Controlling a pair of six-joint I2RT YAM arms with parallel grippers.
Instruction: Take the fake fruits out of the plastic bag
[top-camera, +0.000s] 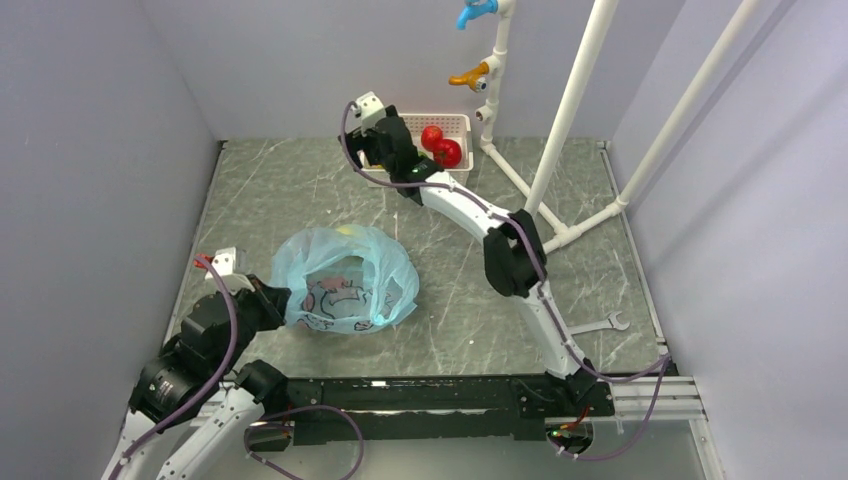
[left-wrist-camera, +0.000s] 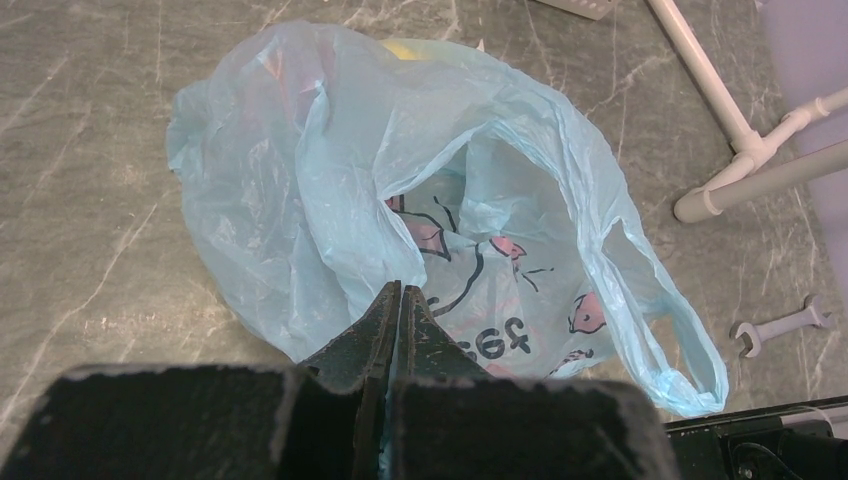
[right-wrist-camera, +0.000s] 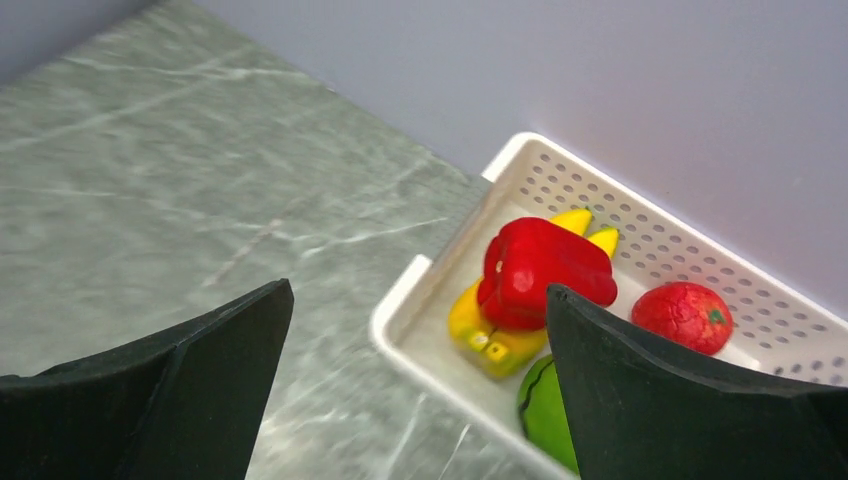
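Top external view, left to right: your left gripper (top-camera: 268, 302) is pinched shut, apparently on the near edge of the plastic bag (top-camera: 345, 280); a yellow fruit (top-camera: 348, 231) shows through its far side, toward the right gripper (right-wrist-camera: 412, 300), fingers spread above the basket (right-wrist-camera: 600, 205), well apart.

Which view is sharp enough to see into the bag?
Left wrist: bag crisp, evenly lit, its film hazing a yellow fruit; the left gripper is nearly black. Top external: sharp, but the bag is small. Right wrist: aimed at the basket, soft shine on the pepper.
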